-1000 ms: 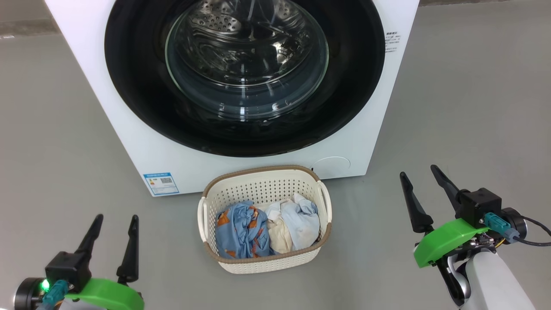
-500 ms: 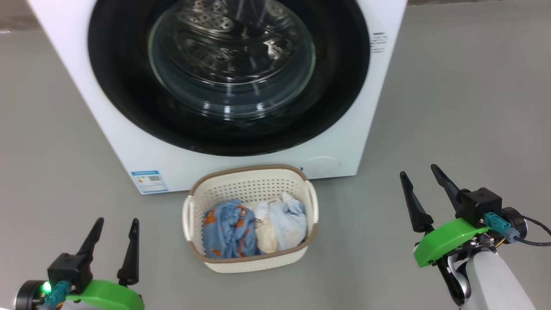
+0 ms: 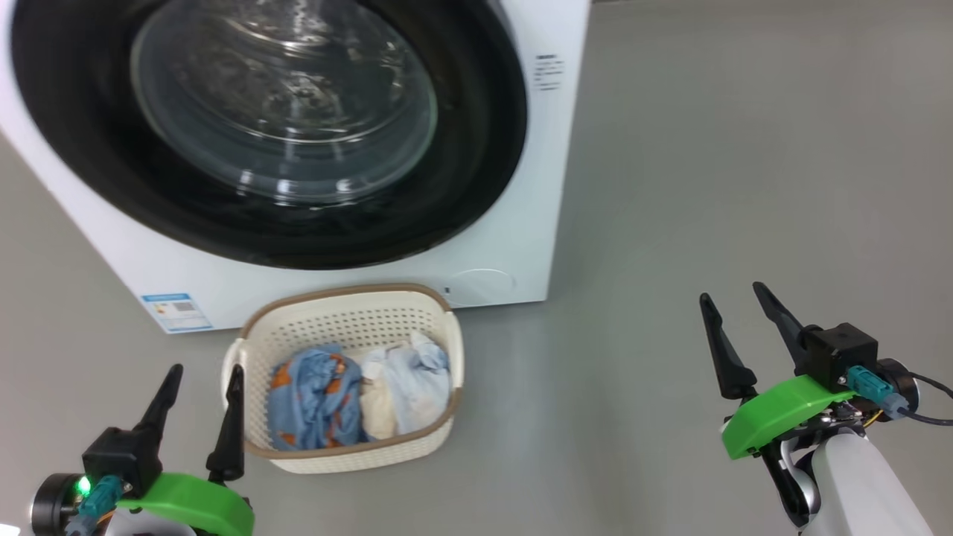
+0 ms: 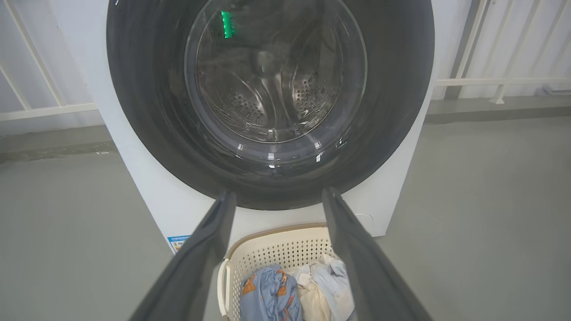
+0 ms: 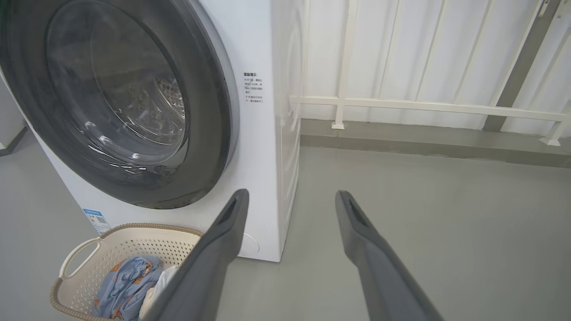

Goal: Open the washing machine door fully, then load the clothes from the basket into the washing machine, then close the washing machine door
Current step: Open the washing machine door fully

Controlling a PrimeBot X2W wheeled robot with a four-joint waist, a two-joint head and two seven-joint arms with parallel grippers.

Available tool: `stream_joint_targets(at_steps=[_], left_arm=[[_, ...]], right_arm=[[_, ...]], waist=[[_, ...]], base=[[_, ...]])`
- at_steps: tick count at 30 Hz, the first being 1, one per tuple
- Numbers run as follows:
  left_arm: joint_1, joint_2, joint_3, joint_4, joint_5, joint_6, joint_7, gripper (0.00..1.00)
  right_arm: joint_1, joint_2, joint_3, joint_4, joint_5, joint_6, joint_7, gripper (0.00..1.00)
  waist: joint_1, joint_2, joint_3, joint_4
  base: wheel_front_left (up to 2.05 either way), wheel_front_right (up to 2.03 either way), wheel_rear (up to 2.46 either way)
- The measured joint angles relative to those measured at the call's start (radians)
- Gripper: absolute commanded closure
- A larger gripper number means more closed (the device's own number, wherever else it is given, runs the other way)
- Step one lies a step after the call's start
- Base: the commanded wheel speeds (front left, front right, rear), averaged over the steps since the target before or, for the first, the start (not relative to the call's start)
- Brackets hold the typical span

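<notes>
Low on the washing machine (image 3: 543, 186) sits a blue sticker (image 3: 176, 311), print unreadable.

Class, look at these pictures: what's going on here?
A white washing machine stands with its round black door shut. A cream basket holding the clothes sits on the floor right in front of it. Nothing is being handled yet: the left end effector and right end effector hover open and empty, touching nothing.
</notes>
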Motion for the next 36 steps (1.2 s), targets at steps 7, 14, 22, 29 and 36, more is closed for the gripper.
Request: stream_joint_targets(at_steps=[7, 14, 22, 29, 36], left_arm=[[0.0, -0.005, -0.001, -0.038, 0.008, 0.0, 0.0, 0.0], [0.003, -0.005, -0.011, -0.064, 0.01, 0.0, 0.0, 0.0], [0.01, -0.004, -0.014, -0.079, 0.009, 0.0, 0.0, 0.0], [0.023, -0.005, -0.016, -0.085, 0.009, 0.0, 0.0, 0.0], [0.025, -0.007, -0.015, -0.089, 0.009, 0.0, 0.0, 0.0]], right_arm=[[0.0, -0.001, -0.006, -0.008, 0.003, 0.0, 0.0, 0.0], [0.0, -0.001, -0.007, -0.015, 0.009, 0.0, 0.0, 0.0], [0.0, 0.002, -0.006, -0.024, 0.017, 0.0, 0.0, 0.0], [0.0, 0.001, -0.006, -0.027, 0.018, 0.0, 0.0, 0.0], [0.0, 0.002, -0.013, -0.031, 0.044, 0.0, 0.0, 0.0]], waist=[[0.0, 0.0, 0.012, -0.002], [0.0, 0.0, 0.015, -0.002], [0.0, 0.0, 0.011, -0.002], [0.0, 0.0, 0.011, -0.001], [0.0, 0.0, 0.014, 0.001]], base=[[0.61, 0.61, -1.22], [0.1, 0.1, -0.2], [0.0, 0.0, 0.0], [0.0, 0.0, 0.0], [0.0, 0.0, 0.0]])
